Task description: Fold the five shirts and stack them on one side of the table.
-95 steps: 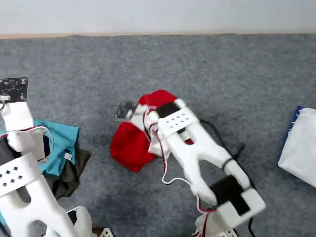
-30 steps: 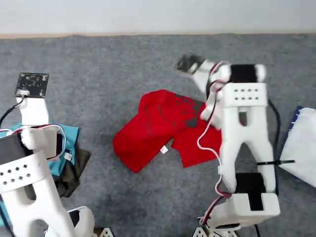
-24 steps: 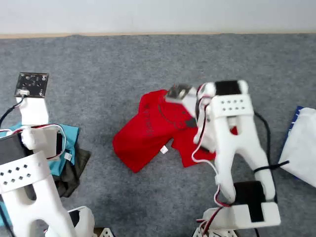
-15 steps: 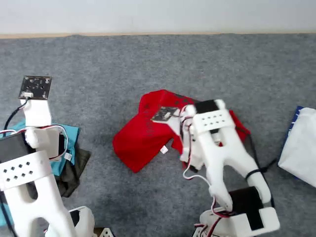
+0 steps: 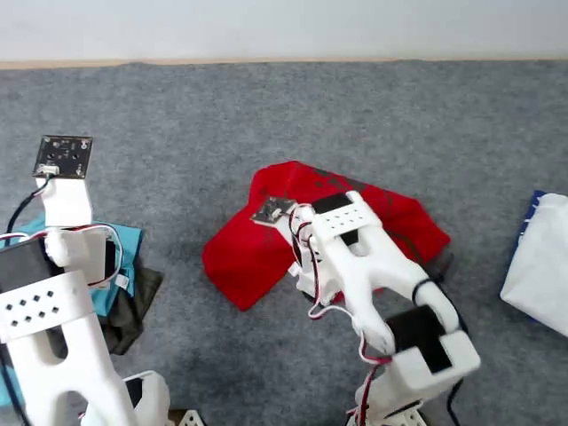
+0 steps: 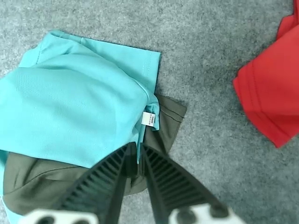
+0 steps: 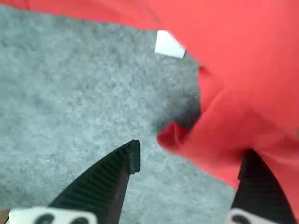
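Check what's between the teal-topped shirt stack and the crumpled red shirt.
Bare grey felt tabletop separates teal-topped shirt stack from crumpled red shirt, per left wrist view.

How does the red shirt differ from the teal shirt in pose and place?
The red shirt lies rumpled mid-table, directly on the table; the teal shirt lies flat at the left, on a dark shirt. The open right tool is at the red shirt's hem; the shut left tool hangs over the teal one. Both show a white tag.

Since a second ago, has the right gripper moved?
Yes. The right gripper drew away from the table's far edge, and is now over the red shirt.
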